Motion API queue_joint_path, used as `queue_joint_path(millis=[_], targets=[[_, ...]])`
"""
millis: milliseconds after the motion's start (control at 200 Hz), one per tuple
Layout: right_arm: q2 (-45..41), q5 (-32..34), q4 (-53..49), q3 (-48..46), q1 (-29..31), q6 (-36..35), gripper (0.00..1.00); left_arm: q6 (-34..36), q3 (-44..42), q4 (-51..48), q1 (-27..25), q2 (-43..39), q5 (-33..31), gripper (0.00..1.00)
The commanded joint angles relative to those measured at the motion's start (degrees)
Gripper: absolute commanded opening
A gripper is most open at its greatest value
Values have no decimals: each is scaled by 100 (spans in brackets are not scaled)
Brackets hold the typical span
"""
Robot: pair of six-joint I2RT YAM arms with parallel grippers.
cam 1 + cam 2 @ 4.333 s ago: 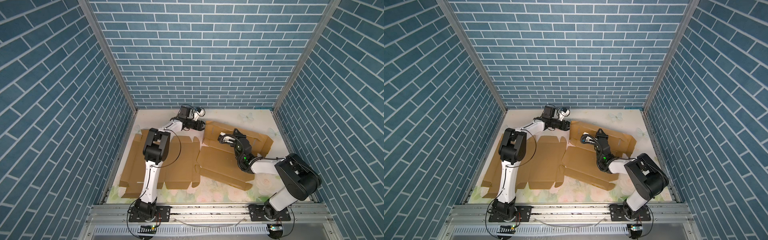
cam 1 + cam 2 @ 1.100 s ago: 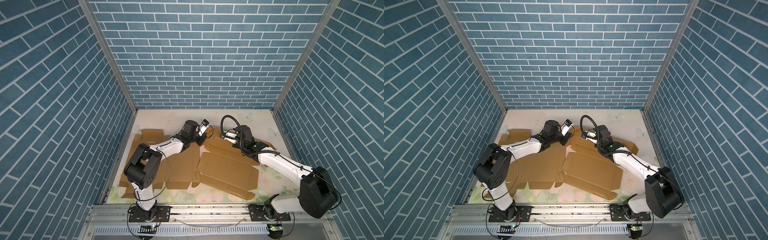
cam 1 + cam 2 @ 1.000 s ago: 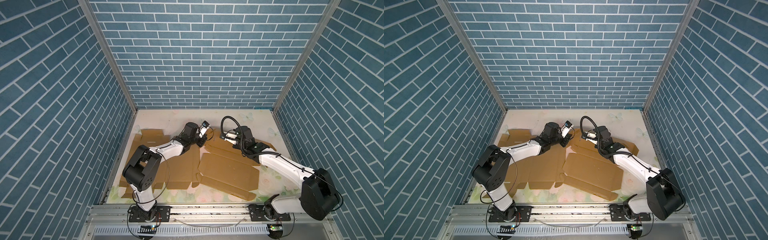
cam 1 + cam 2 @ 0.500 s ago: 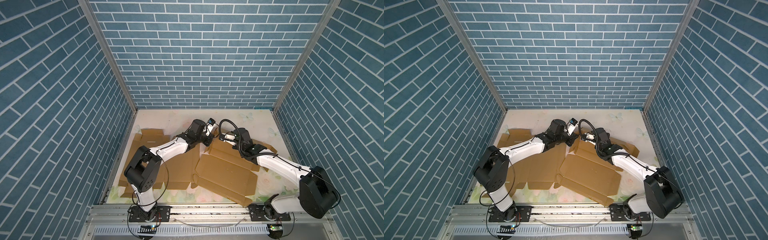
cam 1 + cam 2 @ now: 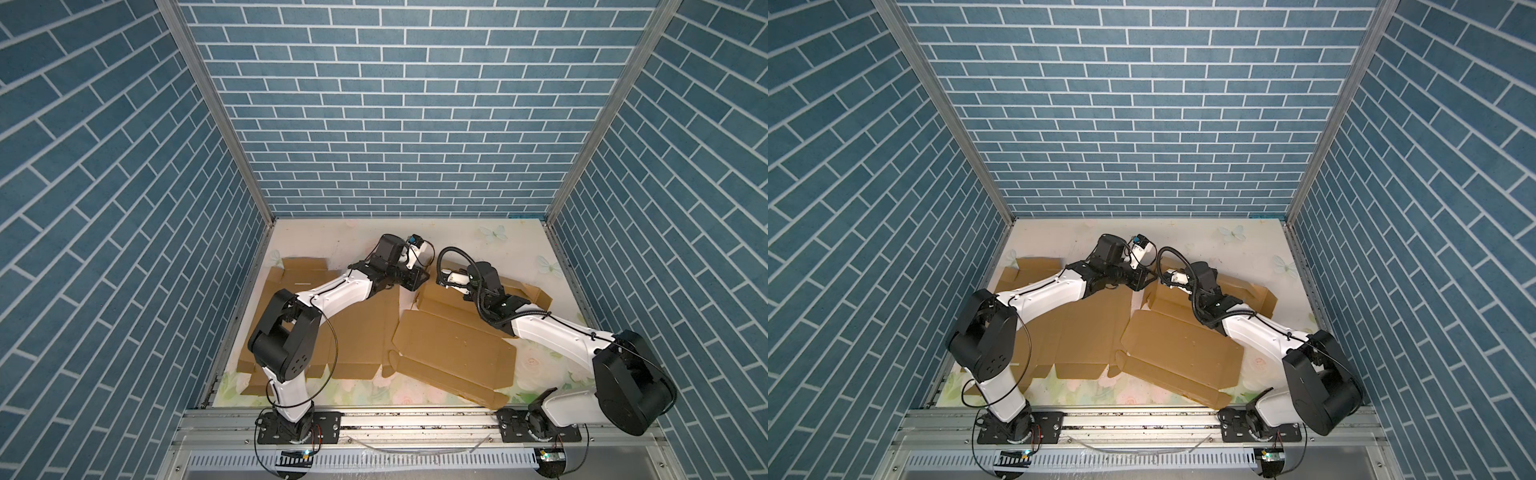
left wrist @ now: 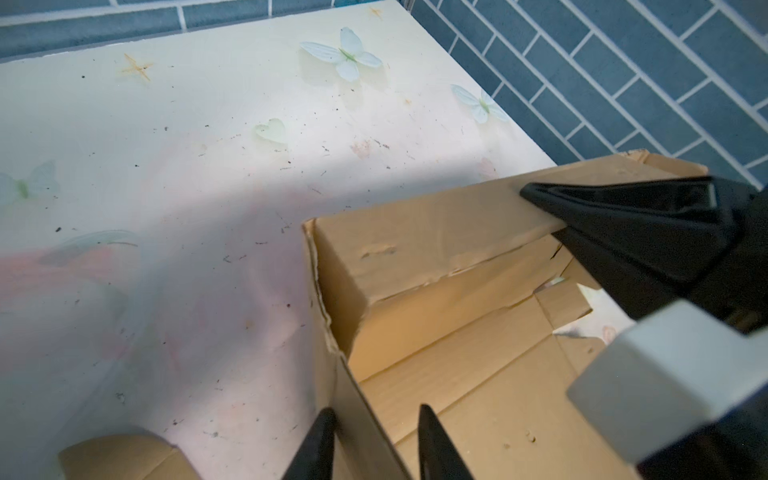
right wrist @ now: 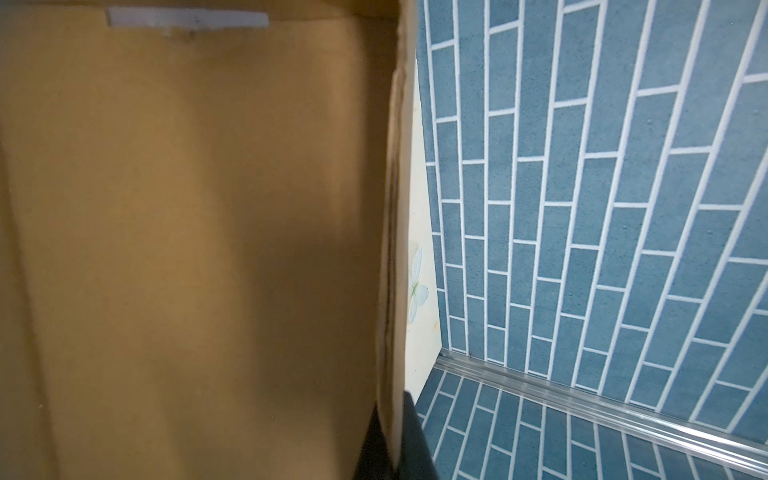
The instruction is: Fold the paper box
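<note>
In both top views the box [image 5: 453, 353] lies right of centre on the floral tabletop [image 5: 465, 239]. It is mostly flat, with its upper-left corner lifted. A spare blank [image 5: 361, 332] lies flat to its left. The left fingers [image 5: 417, 279] and right fingers [image 5: 444, 283] meet at that corner, just below mid-frame.

In the left wrist view the left fingers stand narrowly apart astride a raised side wall [image 6: 353, 415], not squeezing it. One of the right fingers [image 6: 623, 212] grips the adjoining wall [image 6: 436, 232]. The card is brown, dented, and frayed along its scores. Best, I judge, to hold both walls upright and bend only on the creases.

In the right wrist view the right fingers pinch the wall's layered edge. The inner face is matte, with a slot cut through it.
</note>
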Motion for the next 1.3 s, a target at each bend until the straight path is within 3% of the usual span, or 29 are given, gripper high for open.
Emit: queue_joint_path(millis=[0,165,280,360,435,605,740,995,1295], targets=[[-134,-317,395,-293,49,-440,0,-18,-58,105,445,-125,765,44],[-137,-319,678,-459,53,-647,0,-4,15,148,996,-218,1651,59],[-154,-323,705,-516,54,-663,0,-479,-67,797,1628,-335,2250,64],[-188,-341,713,-549,53,-672,0,-788,-70,1214,2076,-197,2170,64],[-215,-337,731,-571,45,-678,0,-741,210,1022,2260,188,1955,62],[-234,-337,804,-574,36,-681,0,443,1055,-471,1731,1078,1623,63],[-216,-319,807,-520,17,-681,0,803,1009,-656,1312,1223,2112,68],[-273,-383,718,-414,40,-696,0,792,244,-294,1165,757,3153,72],[-207,-338,761,-466,172,-656,0,836,212,-326,851,914,2835,72]])
